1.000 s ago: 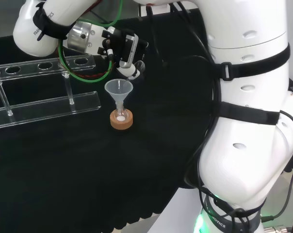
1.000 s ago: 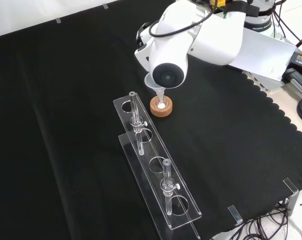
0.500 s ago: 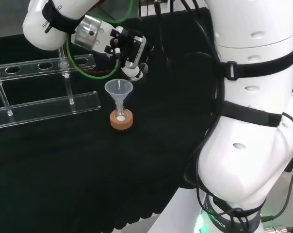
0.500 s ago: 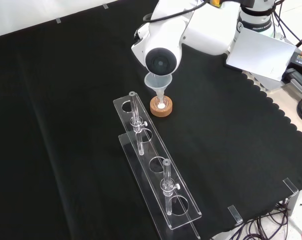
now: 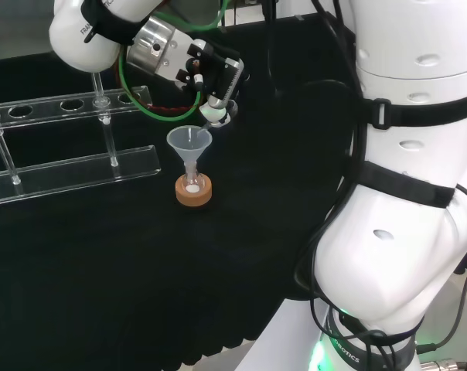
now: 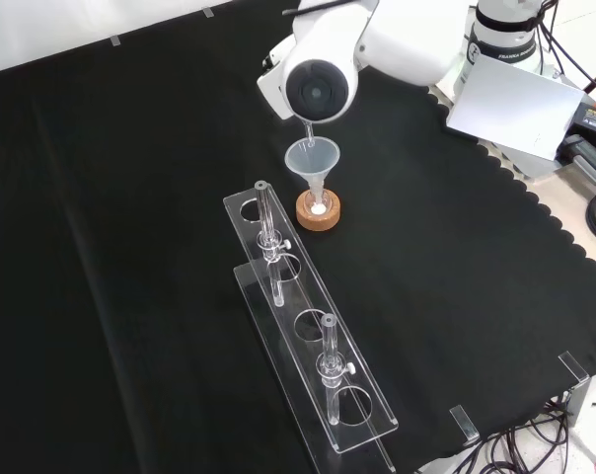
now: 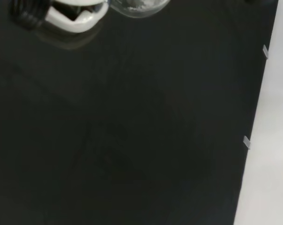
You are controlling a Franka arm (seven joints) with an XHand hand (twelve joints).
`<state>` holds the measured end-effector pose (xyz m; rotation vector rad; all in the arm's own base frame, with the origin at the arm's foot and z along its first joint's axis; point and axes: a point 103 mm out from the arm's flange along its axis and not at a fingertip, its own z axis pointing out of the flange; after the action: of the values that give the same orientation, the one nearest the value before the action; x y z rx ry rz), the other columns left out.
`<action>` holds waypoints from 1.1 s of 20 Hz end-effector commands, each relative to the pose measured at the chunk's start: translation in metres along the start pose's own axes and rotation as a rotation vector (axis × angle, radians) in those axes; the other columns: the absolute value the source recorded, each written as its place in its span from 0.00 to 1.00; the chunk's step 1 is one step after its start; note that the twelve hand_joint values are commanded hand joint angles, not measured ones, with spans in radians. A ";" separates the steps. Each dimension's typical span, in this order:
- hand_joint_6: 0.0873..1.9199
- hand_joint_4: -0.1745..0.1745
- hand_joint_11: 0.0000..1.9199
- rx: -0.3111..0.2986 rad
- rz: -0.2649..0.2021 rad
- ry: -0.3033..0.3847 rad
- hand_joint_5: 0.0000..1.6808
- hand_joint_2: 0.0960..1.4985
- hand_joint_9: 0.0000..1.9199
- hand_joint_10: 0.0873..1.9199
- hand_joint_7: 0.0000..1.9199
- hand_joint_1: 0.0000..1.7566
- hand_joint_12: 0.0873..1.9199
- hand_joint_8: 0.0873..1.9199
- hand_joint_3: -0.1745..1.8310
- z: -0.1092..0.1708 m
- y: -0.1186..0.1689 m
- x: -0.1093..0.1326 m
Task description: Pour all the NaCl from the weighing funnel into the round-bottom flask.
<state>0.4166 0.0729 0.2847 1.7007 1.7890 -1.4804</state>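
The weighing funnel [image 6: 309, 129] shows in the front view as a thin clear stem reaching down from under the arm's grey-capped link, its lower tip just above the rim of a clear plastic funnel [image 5: 189, 143]. In the head view the hand [image 5: 215, 79] sits up and to the right of that plastic funnel, black and white fingers [image 5: 218, 113] curled downward around a small clear piece, which I take to be the weighing funnel, though the glass is hard to make out there. Directly below the hand's fingertips, the plastic funnel stands upright with its spout down in the neck of the round-bottom flask [image 6: 318, 205]. White powder [image 5: 192, 188] lies in the bottom of the flask, which rests in a cork ring [image 5: 193, 193] on the black cloth [image 6: 130, 247]. Left of the hand in the head view, and nearer the camera in the front view, stands a clear acrylic rack [image 6: 308, 341] with upright clear support posts.
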 end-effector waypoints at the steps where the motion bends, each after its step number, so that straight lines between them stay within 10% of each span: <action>1: 0.31 1.00 0.79 -0.018 0.000 0.068 0.76 0.42 0.85 0.00 0.73 0.64 0.25 0.11 0.39 0.009 0.001 -0.007; 22: 0.31 1.00 0.79 -0.110 -0.019 0.365 0.76 0.42 0.85 0.00 0.73 0.64 0.25 0.10 0.39 0.026 -0.001 -0.026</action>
<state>0.4128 0.0436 0.2944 1.9617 2.0055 -1.1404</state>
